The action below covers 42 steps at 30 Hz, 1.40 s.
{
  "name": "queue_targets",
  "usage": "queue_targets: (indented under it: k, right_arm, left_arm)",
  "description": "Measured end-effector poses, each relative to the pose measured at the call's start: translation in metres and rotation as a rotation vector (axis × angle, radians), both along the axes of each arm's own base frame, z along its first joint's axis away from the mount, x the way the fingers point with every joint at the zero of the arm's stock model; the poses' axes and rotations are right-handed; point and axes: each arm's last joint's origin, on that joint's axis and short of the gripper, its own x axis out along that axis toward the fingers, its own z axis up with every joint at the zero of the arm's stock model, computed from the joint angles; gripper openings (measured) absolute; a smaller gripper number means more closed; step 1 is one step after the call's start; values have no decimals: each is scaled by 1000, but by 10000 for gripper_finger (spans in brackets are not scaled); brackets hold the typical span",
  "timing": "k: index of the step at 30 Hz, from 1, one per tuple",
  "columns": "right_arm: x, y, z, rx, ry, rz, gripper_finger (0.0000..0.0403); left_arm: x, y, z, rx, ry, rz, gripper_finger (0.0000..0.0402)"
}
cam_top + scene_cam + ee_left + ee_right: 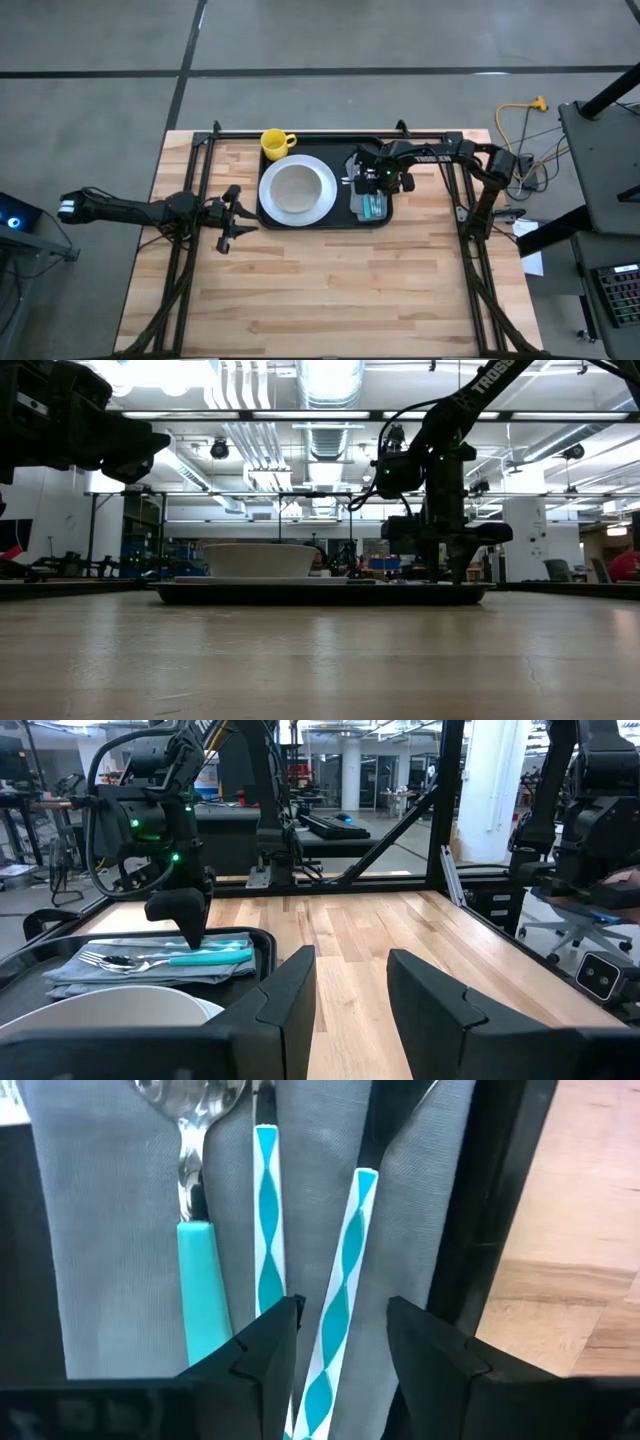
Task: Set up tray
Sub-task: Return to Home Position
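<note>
The black tray (325,222) lies at the table's far middle. On it are a white plate with a bowl (297,190), a yellow mug (276,143) and a grey napkin (110,1230) carrying a spoon (200,1280) and two striped turquoise handles (268,1220). My right gripper (340,1345) is open and points down over the napkin. Its fingers stand on either side of the slanted striped handle (342,1280). My left gripper (232,215) is open and sits just left of the tray.
The metal frame's legs (190,250) run along both sides of the table. Bare wood (330,290) fills the near half. In the low view the tray's rim (320,593) sits low, with the bowl (260,559) rising above it.
</note>
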Motion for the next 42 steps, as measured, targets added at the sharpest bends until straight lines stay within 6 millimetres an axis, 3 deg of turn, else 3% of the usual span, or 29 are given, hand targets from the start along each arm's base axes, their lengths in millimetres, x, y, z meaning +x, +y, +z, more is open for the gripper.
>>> queue_targets:
  k: [15, 26, 42]
  right_arm:
    - [9, 1, 9, 55, -59, -131, 132]
    - [8, 5, 11, 235, -105, -112, 132]
    - [7, 7, 9, 203, -101, 23, 124]
  left_arm:
    - [0, 0, 0, 0, 0, 0, 108]
    - [0, 0, 0, 0, 0, 0, 108]
    - [0, 0, 0, 0, 0, 0, 108]
